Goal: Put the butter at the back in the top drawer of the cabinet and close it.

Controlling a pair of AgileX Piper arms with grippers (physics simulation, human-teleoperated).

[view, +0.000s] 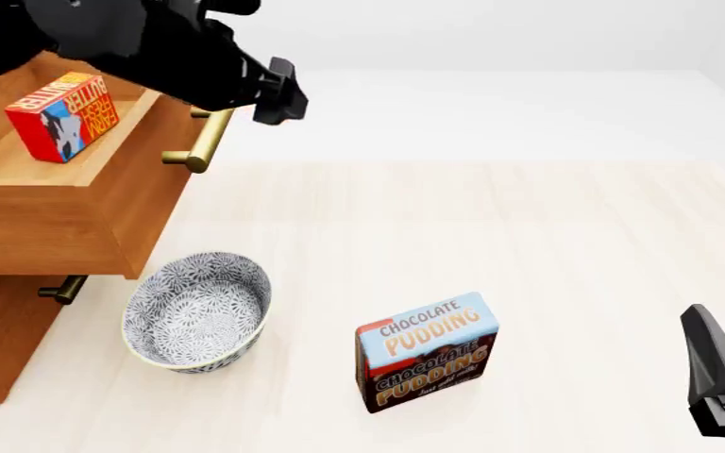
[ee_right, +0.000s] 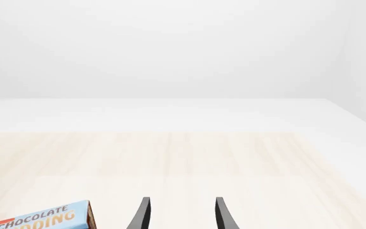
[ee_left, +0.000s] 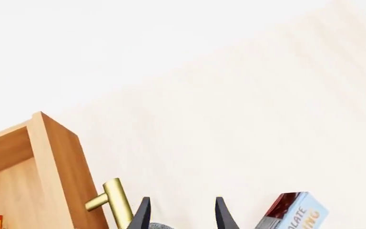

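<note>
Left gripper (view: 280,92) stands open and empty by my top drawer (view: 60,203), where the butter (view: 63,117) lies; right gripper (ee_right: 179,214) open over pale wood table (view: 564,245), white walls.

The top drawer (view: 79,203) is standing pulled out, its open top partly covered by the left arm reaching over it, with the butter (view: 63,116) sitting inside. The left claw (view: 280,92) is hanging just beside the brass handle (view: 205,140). Below the drawer front, a patterned bowl (view: 199,310) is blocking the surface (view: 564,245); the pudding box (view: 426,351) is standing near it. Everything rightward is lying open.
</note>
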